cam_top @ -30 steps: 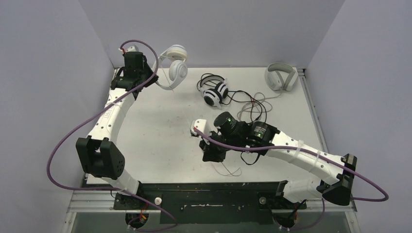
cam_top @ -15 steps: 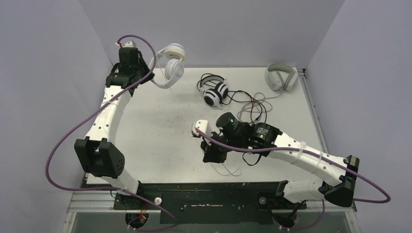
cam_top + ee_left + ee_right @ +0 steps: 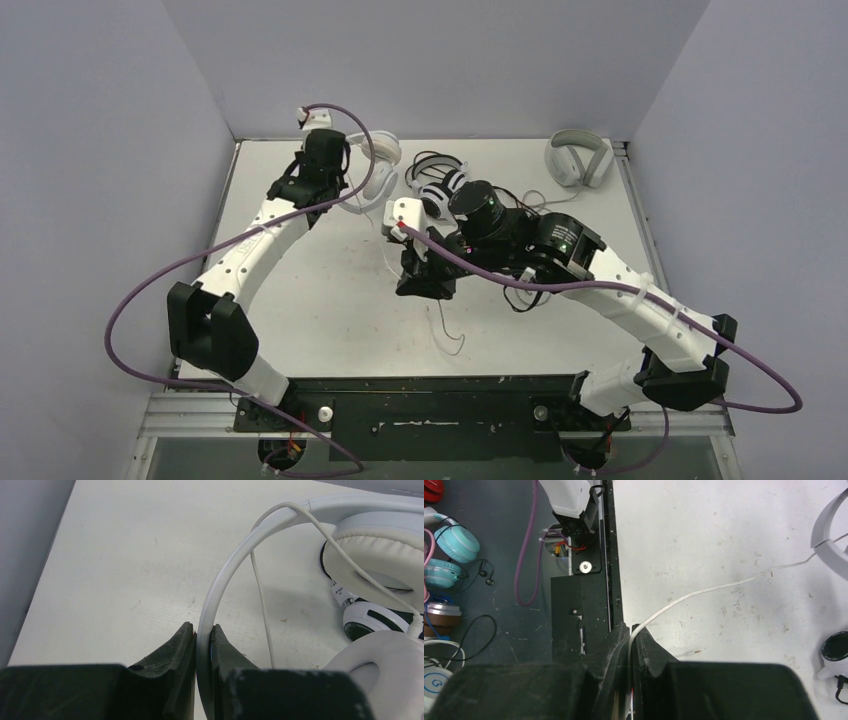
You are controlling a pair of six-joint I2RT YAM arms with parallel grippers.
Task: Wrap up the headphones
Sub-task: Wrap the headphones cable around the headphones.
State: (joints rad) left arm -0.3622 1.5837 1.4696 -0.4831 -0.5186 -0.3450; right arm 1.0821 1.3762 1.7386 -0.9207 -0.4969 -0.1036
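Headphones (image 3: 376, 158), small and all white, sit at the far side of the table (image 3: 300, 310), left of centre, held between two robot arms. The left gripper (image 3: 202, 630) has its fingers pinched nearly together on the thin white band (image 3: 225, 575), gripping it edge-on. The ear cups hang to the right, and judging by the shadow beneath, the set seems raised a little off the surface.

The right gripper (image 3: 630, 630), nearer the middle of the table, is closed tight on the thin white cable (image 3: 704, 591). The cable runs from its fingertips across the table towards the band, and the loose end trails towards the near edge.

This looks like a two-handed winding hold. One arm keeps the band steady while the other brings the slack cable up towards it, ready to be looped round the headphones. One turn of cable round the band is visible already.

A black-and-white headset (image 3: 440, 186) lies just beside the white pair, its black cable loose on the table and not yet wrapped. A grey pair (image 3: 578, 158) rests well apart at the far right corner. A teal pair (image 3: 449, 545) lies off the table.

Writing: a small dark printed mark shows on the headset (image 3: 372, 622) in the left wrist view, too small to read. No brand can be made out anywhere.
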